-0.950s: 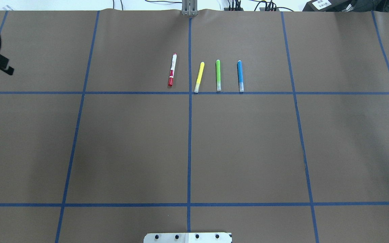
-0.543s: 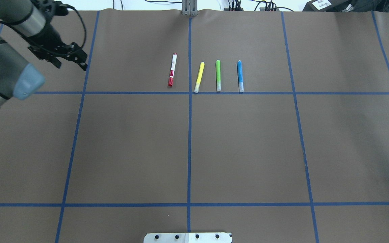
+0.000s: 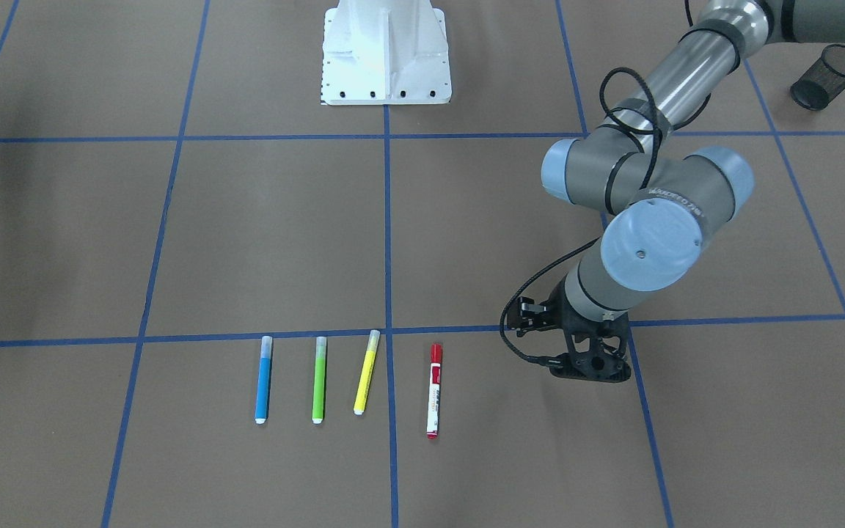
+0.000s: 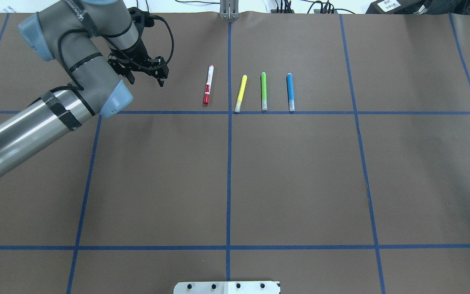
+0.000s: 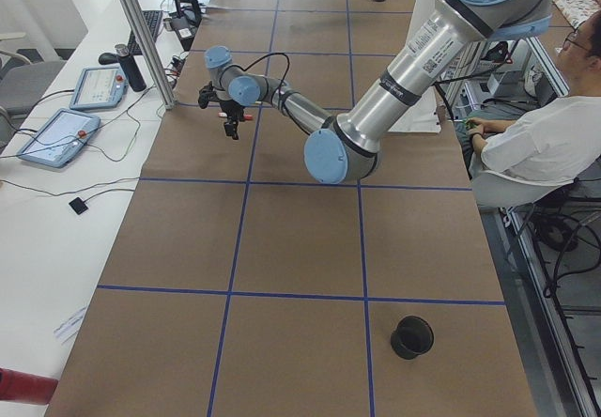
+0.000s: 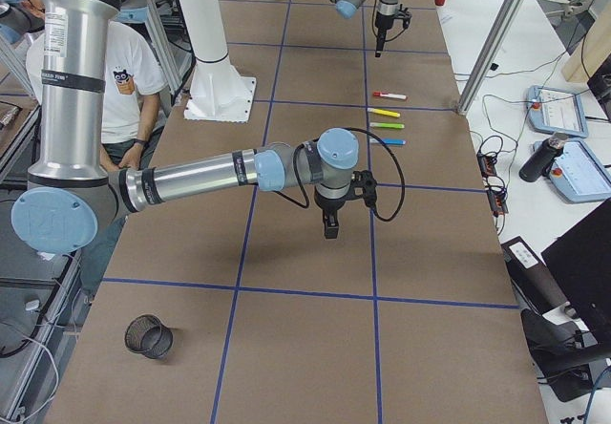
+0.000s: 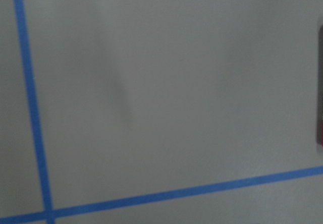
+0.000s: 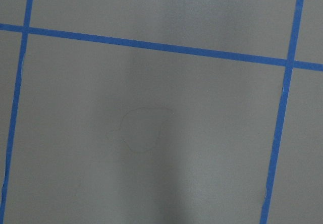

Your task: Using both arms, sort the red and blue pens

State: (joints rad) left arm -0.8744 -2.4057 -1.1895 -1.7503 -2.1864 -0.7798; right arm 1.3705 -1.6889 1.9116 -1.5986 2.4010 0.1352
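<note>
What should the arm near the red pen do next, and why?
Probably glide the left gripper sideways until it is above the red marker. Its fingers look open and empty, and the marker lies untouched, off to one side of it.

We can read nothing for certain. Small lettering runs along a wrist joint of the left arm (image 3: 657, 183), too fine for us to make out. The red marker (image 3: 433, 389) carries a printed label on its white barrel, illegible. A white sticker (image 4: 386, 5) on a black box (image 4: 410, 8) beyond the surface's (image 4: 300, 183) far edge bears characters we cannot read.
</note>
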